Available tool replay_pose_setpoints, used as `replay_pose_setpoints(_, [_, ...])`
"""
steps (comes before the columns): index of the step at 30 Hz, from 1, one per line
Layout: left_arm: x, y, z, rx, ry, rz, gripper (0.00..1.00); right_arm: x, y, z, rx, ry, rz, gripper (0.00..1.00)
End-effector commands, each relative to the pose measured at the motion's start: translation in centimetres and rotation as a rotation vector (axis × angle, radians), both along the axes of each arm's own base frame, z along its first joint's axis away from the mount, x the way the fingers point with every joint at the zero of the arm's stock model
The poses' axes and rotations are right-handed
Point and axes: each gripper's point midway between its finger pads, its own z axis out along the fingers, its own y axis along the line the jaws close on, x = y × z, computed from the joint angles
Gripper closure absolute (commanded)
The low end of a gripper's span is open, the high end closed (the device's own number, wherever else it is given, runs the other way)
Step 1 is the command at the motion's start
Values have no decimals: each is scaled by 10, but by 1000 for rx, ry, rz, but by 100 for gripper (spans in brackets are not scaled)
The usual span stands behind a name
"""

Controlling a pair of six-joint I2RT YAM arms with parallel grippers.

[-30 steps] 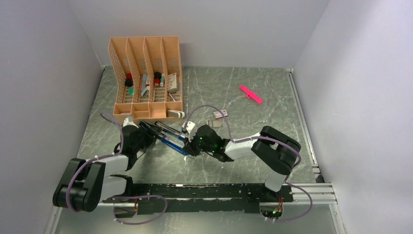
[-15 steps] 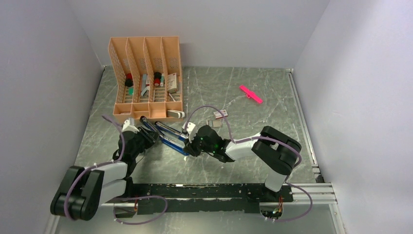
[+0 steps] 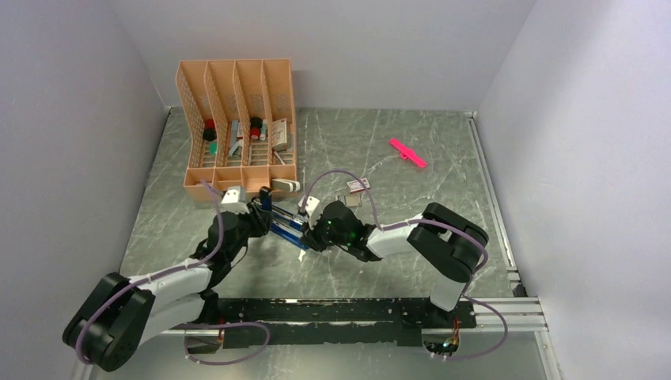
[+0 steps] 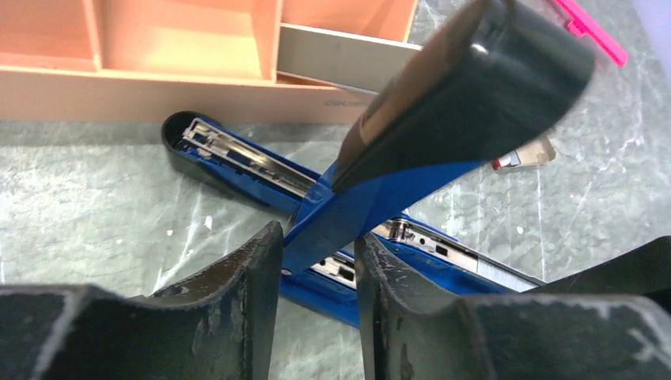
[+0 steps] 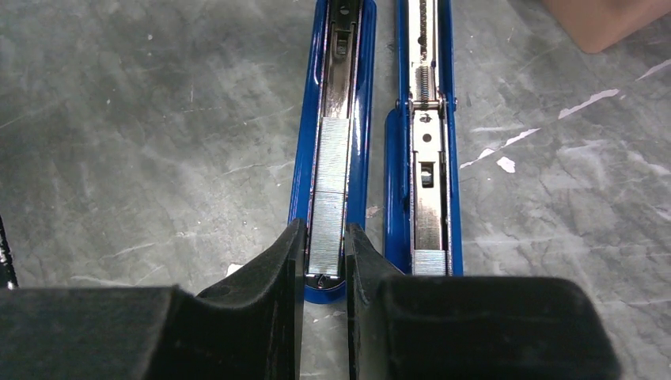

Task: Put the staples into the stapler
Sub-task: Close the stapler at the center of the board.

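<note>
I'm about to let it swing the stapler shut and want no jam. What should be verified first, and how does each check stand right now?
1. Silvery staple strip lying flat in the channel of the opened blue metal stapler: ok.
2. Black-capped blue lid raised off the channel: ok.
3. Left end effector around the lid's blue arm: ok.
4. Right end effector out of the lid's likely path: not ok, its fingers straddle the channel's near end.
5. Strip slid fully to the channel's front end: ok.
</note>
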Motion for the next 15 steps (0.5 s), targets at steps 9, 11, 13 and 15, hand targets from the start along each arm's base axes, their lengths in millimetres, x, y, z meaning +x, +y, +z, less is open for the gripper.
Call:
replay_pose_setpoints(9, [-12, -53, -23, 378, 31, -67, 48, -7, -12, -19, 12, -43, 35, 100])
replay_pose_setpoints(11, [-15, -63, -25, 435, 30, -78, 47, -6, -15, -20, 11, -57, 30, 100])
replay_pose_setpoints(13, [-23, -70, -30, 487, 37, -86, 45, -4, -17, -19, 10, -70, 25, 100])
replay_pose_setpoints(15, [-27, -75, -34, 516, 45, -94, 44, -2, -18, -19, 10, -79, 24, 100])
